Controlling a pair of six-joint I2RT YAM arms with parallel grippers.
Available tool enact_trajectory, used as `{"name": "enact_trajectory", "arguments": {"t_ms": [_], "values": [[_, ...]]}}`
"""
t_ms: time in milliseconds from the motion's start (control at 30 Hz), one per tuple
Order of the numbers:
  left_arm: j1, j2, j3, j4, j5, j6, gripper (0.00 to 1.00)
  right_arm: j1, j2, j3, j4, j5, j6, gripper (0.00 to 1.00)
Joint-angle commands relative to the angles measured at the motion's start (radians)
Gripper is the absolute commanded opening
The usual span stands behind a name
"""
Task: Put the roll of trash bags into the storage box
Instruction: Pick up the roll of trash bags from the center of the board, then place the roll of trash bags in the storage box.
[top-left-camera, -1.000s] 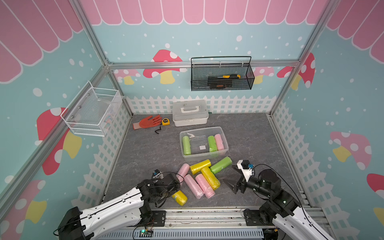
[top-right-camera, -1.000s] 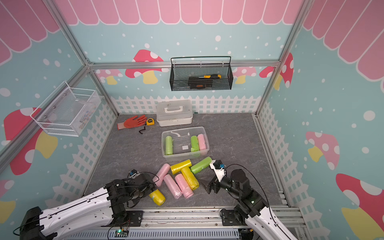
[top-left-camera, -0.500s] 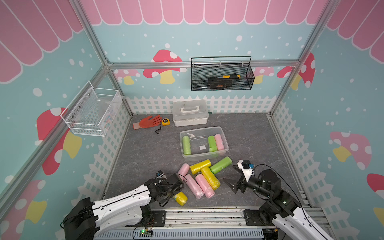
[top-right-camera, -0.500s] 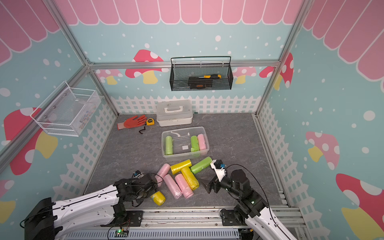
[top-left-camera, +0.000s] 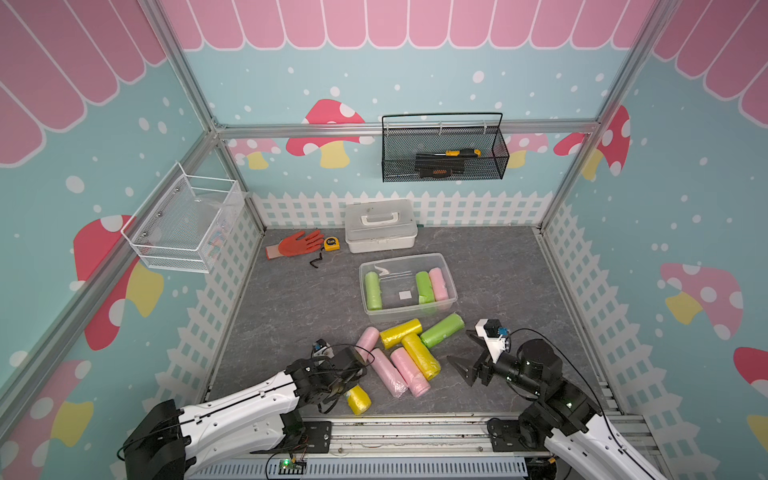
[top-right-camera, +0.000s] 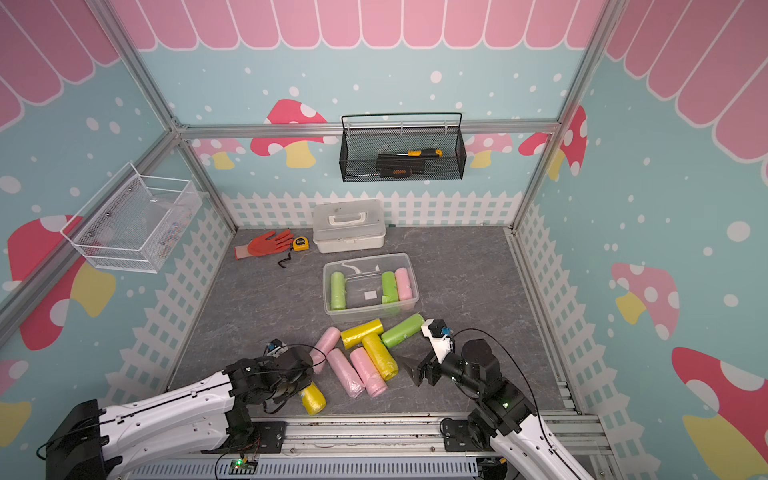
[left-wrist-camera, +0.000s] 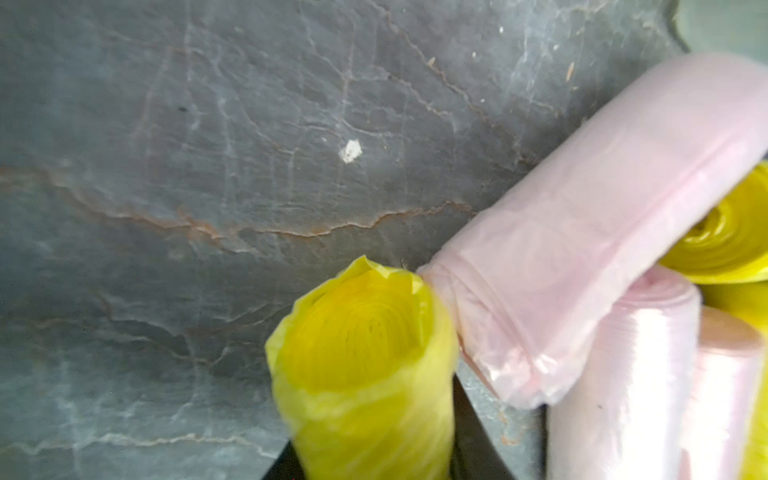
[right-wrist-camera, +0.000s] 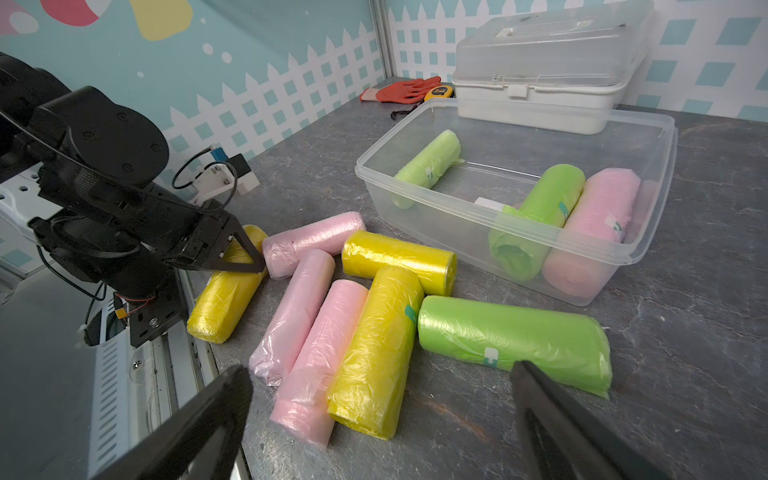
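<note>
on the far left a white wire basket (top-left-camera: 183, 224) hangs on the side wall. on the table (top-left-camera: 291, 299) below it, near the back fence, lie an orange glove (top-left-camera: 297, 245) and a yellow tape measure (top-left-camera: 331, 243). closer to us, the left gripper (top-left-camera: 348, 384) has its fingers (right-wrist-camera: 249, 266) clamped on a yellow roll (top-left-camera: 360, 401) of trash bags at the front edge of the table, well apart from the storage box; we cannot tell if it is lifted. in the left wrist view its open end touches the end of a pink roll (left-wrist-camera: 582, 232). just right of that, a pile of three pink, two yellow and one green roll (top-left-camera: 442, 330) lies in front of the storage box (top-left-camera: 403, 257). the clear box holds two green rolls and one pink one. behind it stands a white case (top-left-camera: 380, 224), and a black mesh basket (top-left-camera: 444, 153) hangs on the back wall. on the right, the right gripper (top-left-camera: 459, 345) hovers with its fingers spread wide, holding nothing, just beside the green roll.
</note>
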Motion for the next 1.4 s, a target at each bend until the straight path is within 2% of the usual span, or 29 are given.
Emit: {"name": "enact_trajectory", "arguments": {"t_ms": [0, 267, 433, 633, 867, 967, 1067, 1267, 1367], "values": [[-0.004, -0.083, -0.001, -0.025, -0.029, -0.010, 0.17, 0.002, -0.011, -0.009, 0.002, 0.006, 0.010, 0.99], [0.006, -0.264, 0.126, -0.118, -0.067, 0.058, 0.00, 0.002, -0.010, -0.011, 0.011, 0.007, 0.010, 0.99], [0.057, -0.249, 0.279, -0.127, -0.069, 0.174, 0.00, 0.003, 0.012, -0.015, 0.037, 0.004, 0.007, 0.99], [0.140, -0.082, 0.534, -0.140, -0.025, 0.396, 0.00, 0.003, 0.059, -0.012, 0.050, 0.017, -0.004, 0.99], [0.275, 0.221, 0.875, -0.190, 0.183, 0.653, 0.00, 0.004, 0.111, -0.009, 0.081, 0.027, -0.007, 0.99], [0.297, 0.344, 0.994, -0.198, 0.207, 0.737, 0.00, 0.003, 0.121, -0.008, 0.084, 0.026, -0.005, 0.99], [0.317, 0.463, 1.115, -0.229, 0.199, 0.791, 0.00, 0.003, 0.121, -0.008, 0.085, 0.027, -0.004, 0.98], [0.344, 0.702, 1.283, -0.260, 0.294, 0.835, 0.00, 0.003, 0.122, -0.006, 0.091, 0.036, -0.002, 0.99], [0.346, 0.806, 1.358, -0.284, 0.292, 0.860, 0.00, 0.003, 0.121, -0.005, 0.091, 0.038, -0.002, 0.99]]}}
